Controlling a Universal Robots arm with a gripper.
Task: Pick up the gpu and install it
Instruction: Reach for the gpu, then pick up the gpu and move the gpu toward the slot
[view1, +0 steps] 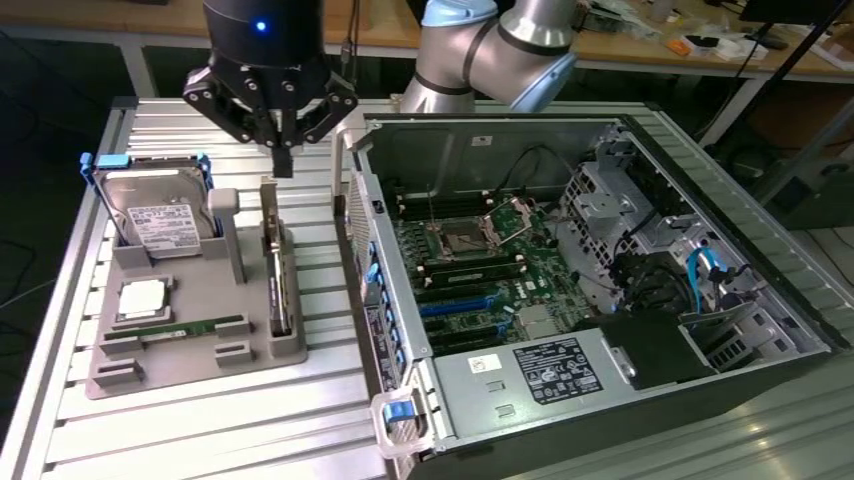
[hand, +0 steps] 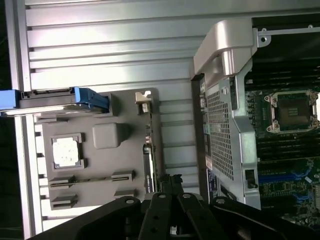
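While hanging over the rack, gripper (view1: 282, 165): clenched, fingers pressed together, nothing grasped; it is held above the far end of the graphics card and apart from it.
Graphics card (view1: 276, 268): stood on its long edge in a slot of the grey rack (view1: 200, 365), at nine o'clock of the case in the exterior view; not yet lifted.
Reason for that pose: the upper edge is left bare, probably so that it can be pinched from straight above.
Wrist view: the graphics card (hand: 149, 155) is seen edge-on just ahead of the gripper (hand: 169, 182), which suggests the tool has been lined up along it.
Case (view1: 487, 150): laid on its side with the panel off, so that the board (view1: 501, 265) faces up, likely for a downward push.
Blue slots (view1: 461, 305): seen bare.
Neighbours on the rack: a hard drive (view1: 158, 222) at nine o'clock of the card, a chip (view1: 143, 298) and a memory stick (view1: 194, 327) at about eight, each kept apart in its own seat.
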